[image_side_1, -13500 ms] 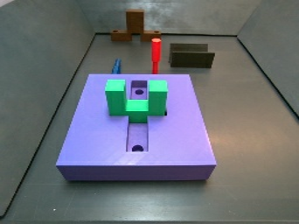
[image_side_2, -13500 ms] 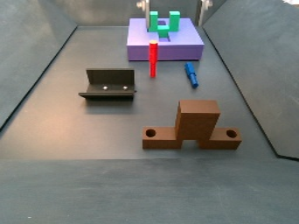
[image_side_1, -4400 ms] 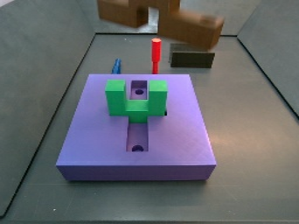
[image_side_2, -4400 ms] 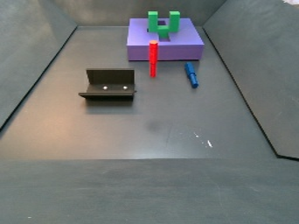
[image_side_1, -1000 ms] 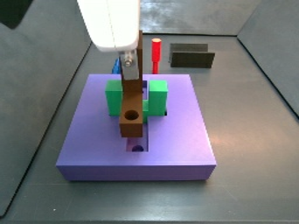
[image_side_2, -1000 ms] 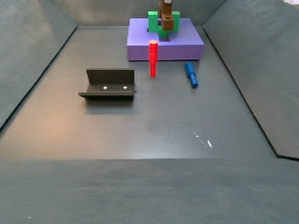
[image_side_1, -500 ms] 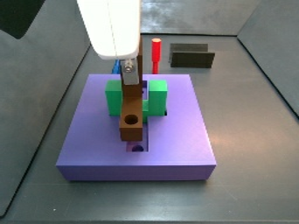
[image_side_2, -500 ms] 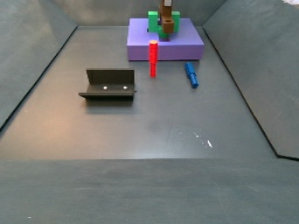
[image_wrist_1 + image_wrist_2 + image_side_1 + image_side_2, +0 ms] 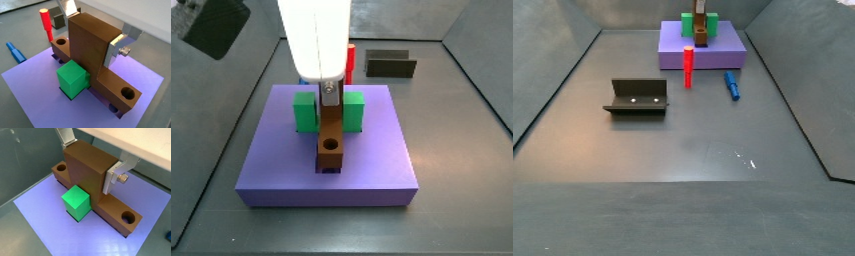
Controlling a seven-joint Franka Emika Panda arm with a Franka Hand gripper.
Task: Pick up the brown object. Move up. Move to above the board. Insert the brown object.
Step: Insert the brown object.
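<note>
One big grey counter holds everything. The biggest thing on it is the board, a flat purple-blue slab. A green block sits on top of the board, and in a side view the brown object stands between its two green arms. The long flat bar of the brown object lies along the middle of the board, low down on it, with a round hole near the end that shows in front. In both wrist views the bar has a hole at each end, and its fat post points up from the middle, right next to one green arm.

The pincer comes down from above, under a tall white arm. Its flat silver fingers press on two sides of the post, so it is pinching the brown object.

Behind the board, a dark olive box sits on the counter. A red peg stands up straight near the board's edge. A small blue stick lies flat on the counter beside the red peg.
</note>
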